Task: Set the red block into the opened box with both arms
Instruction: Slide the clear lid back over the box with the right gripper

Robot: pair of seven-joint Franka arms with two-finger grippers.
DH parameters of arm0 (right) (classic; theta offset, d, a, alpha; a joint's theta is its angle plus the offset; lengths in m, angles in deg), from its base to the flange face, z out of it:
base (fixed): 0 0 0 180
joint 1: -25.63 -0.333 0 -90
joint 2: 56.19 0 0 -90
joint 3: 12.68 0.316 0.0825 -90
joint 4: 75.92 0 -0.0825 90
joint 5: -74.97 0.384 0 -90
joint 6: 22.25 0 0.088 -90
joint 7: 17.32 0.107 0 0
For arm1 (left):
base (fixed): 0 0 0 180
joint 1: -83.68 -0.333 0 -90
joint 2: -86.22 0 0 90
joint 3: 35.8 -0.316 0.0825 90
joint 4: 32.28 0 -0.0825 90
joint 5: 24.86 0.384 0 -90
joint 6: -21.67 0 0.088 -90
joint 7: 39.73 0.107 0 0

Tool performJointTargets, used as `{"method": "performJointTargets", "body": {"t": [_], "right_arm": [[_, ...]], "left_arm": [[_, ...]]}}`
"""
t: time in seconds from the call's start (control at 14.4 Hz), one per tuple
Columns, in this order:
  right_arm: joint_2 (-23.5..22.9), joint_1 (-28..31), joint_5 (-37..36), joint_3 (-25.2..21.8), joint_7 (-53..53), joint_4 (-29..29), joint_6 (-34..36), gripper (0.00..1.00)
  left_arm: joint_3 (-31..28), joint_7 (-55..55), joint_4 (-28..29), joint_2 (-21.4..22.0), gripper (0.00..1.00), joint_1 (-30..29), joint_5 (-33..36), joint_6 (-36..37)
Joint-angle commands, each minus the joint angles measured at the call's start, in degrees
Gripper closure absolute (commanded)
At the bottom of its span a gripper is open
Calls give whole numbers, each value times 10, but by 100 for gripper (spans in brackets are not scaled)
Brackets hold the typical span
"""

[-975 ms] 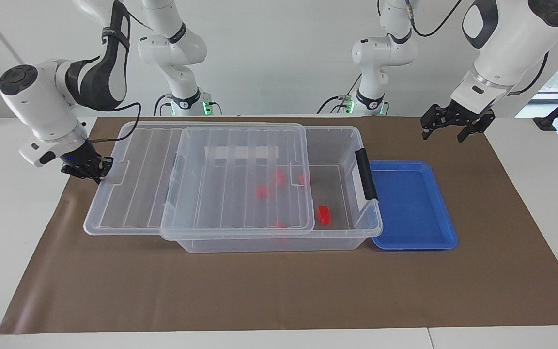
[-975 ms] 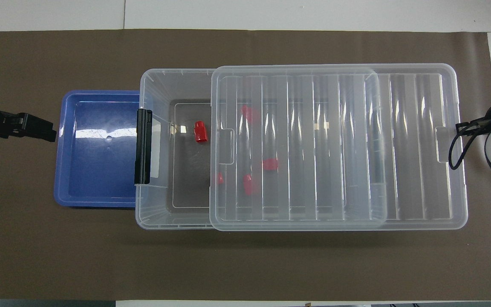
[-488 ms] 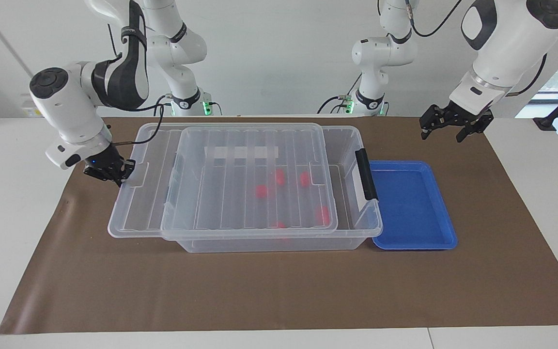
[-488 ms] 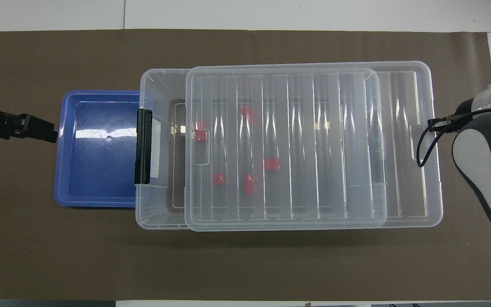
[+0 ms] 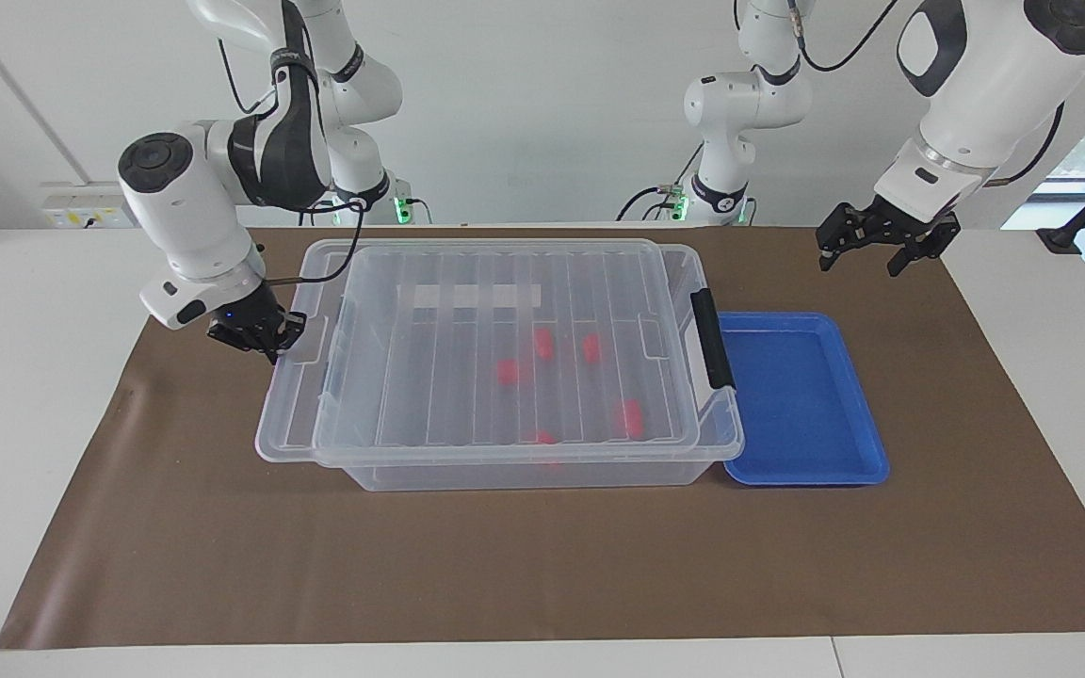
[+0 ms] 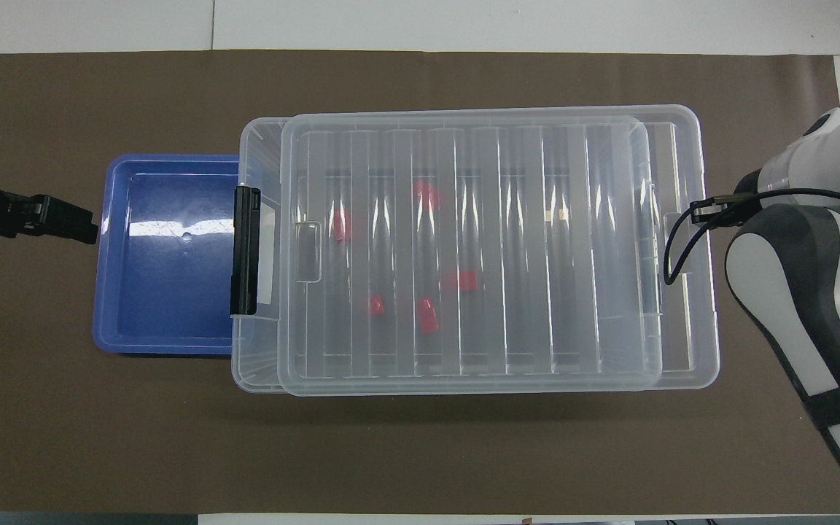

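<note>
Currently pinching the lid (image 5: 429, 377) by its end tab with the right gripper (image 5: 267, 345), fingertips together on the plastic, at the right arm's end of the box (image 5: 505, 476); hanging the left gripper (image 5: 863, 266) fingers apart and holding nothing over the mat (image 5: 505, 565) near the blue tray (image 5: 787, 395), waiting; could jam the lid askew on the rim if pushed off-line; could shove the whole box against the tray if the lid catches; counted: five red blocks (image 5: 628, 417), all inside the box under the lid; one box, one lid, one tray, two grippers, two idle arms (image 5: 740, 104).
</note>
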Motion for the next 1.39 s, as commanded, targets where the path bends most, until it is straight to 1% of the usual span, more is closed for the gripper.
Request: {"method": "performJointTargets", "body": {"t": [0.0, 0.21, 1.32], "right_arm": [[14, -12, 6, 0, 16, 15, -9, 100], [14, -27, 6, 2, 39, 15, -9, 100], [14, -30, 6, 15, 65, 11, -8, 100]], "left_arm": [[2, 4, 12, 12, 0, -5, -8, -6], [2, 4, 12, 12, 0, -5, -8, -7], [2, 4, 12, 12, 0, -5, -8, -7]]}}
